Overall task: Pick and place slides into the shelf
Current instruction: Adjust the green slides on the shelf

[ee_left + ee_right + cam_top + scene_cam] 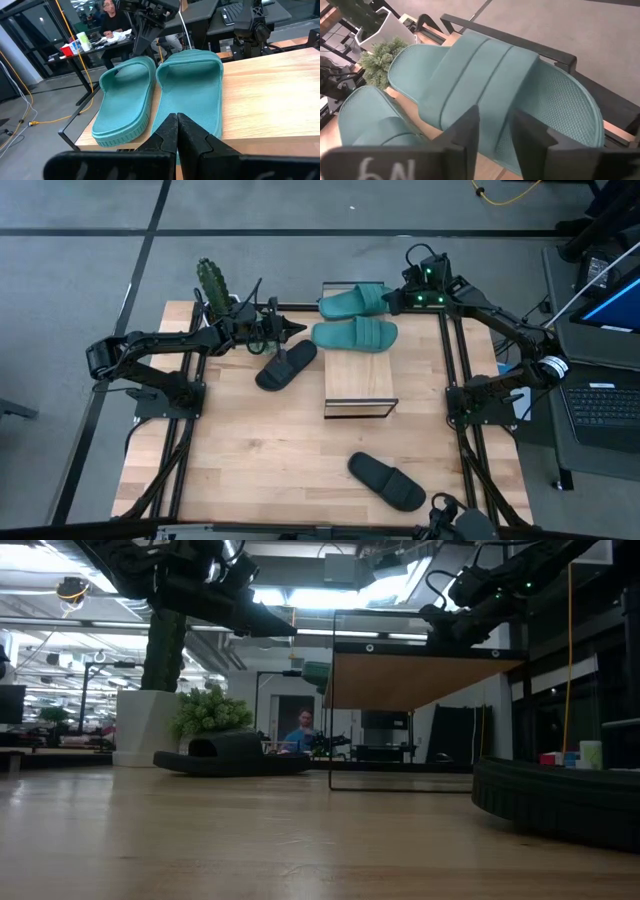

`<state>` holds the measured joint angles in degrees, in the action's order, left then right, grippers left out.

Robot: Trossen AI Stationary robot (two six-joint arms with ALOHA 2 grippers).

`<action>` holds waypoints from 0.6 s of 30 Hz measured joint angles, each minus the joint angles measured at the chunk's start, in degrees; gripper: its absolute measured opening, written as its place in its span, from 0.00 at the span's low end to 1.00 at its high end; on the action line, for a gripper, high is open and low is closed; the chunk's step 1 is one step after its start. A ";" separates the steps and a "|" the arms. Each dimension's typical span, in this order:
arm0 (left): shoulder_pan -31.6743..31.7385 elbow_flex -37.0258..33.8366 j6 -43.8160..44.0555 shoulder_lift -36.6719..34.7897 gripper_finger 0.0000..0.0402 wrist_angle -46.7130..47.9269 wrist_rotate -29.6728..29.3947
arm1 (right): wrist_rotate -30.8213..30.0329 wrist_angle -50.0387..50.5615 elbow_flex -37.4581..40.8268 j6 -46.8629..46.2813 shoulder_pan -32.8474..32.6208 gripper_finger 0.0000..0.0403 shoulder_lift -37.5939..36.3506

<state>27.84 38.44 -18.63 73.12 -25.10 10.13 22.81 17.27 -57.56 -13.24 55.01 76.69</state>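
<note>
1. Shelf (360, 383): low rack w/ light wood plank top, thin black metal frame, mid-table, upright. In the low view it shows as a raised plank over an open frame.
2. Far teal slide (353, 301): teal-green, wide ribbed strap, sole down, on the shelf top at its far end, lengthwise left-right.
3. Near teal slide (355, 335): same type, just beside the first on its near side, parallel, also on the shelf top.
4. Black slide, left (286, 365): sole down on table just left of shelf, angled.
5. Black slide, near (386, 480): sole down on table near the near edge, angled, well apart from shelf.
</note>
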 joint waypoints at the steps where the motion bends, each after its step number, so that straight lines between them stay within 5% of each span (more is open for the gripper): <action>1: -0.01 0.00 0.00 0.00 0.00 0.00 0.00 | 0.02 0.01 0.00 -0.19 0.15 0.30 0.00; 12: 0.01 0.00 0.00 0.00 0.00 0.02 0.00 | 0.22 1.84 -4.16 0.23 1.96 0.34 0.00; 18: 0.01 0.00 0.00 0.00 0.00 0.01 0.00 | -0.07 10.77 -10.98 0.38 2.99 0.34 0.02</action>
<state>27.85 38.44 -18.63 73.12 -25.10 10.13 22.74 28.03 -68.54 -12.86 58.00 76.71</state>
